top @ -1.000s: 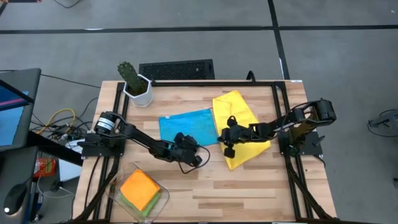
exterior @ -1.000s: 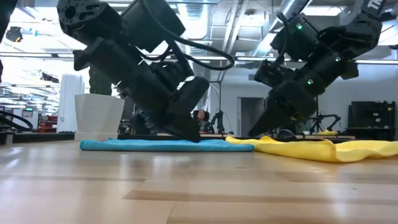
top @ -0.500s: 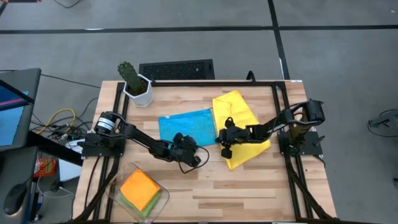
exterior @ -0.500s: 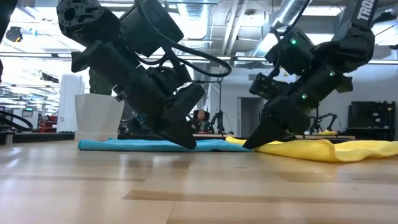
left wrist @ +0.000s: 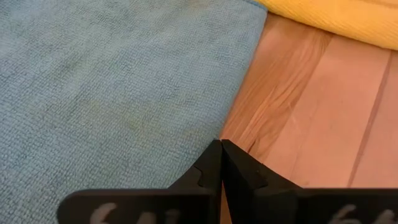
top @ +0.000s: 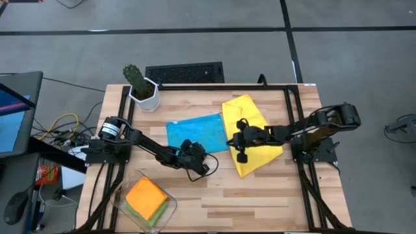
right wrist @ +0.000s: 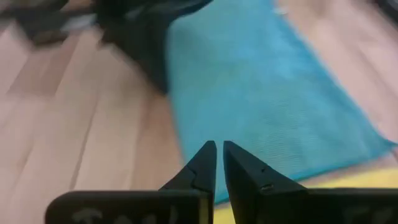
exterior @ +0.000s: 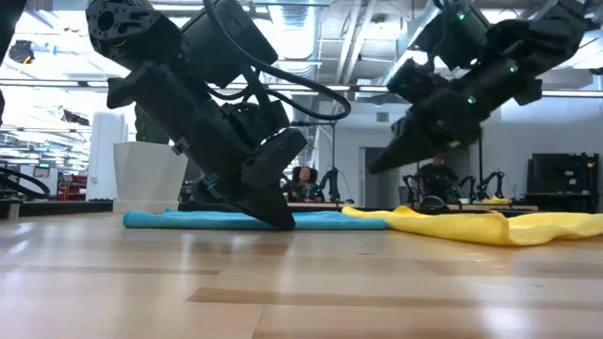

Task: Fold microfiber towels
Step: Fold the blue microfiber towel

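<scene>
Bare table [top: 260, 195] along the near edge from the middle to the right, free to pass. Blocked mid-table by left arm [top: 156, 151] and right arm [top: 292, 132]; cactus pot [top: 143, 95] at far-left corner.

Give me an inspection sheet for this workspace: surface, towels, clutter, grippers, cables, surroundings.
Surface: wooden table, bare at the front from the middle to the right.
Job's things: light blue towel flat; yellow towel rumpled beside it; orange towel folded on green towel in a clear tray.
Clutter: cactus in white pot, back left corner.
Grippers: left gripper shut at the blue towel's edge; right gripper raised, jaws barely apart, empty.
Cables: tangle left of the table.
Surroundings: grey floor.
</scene>
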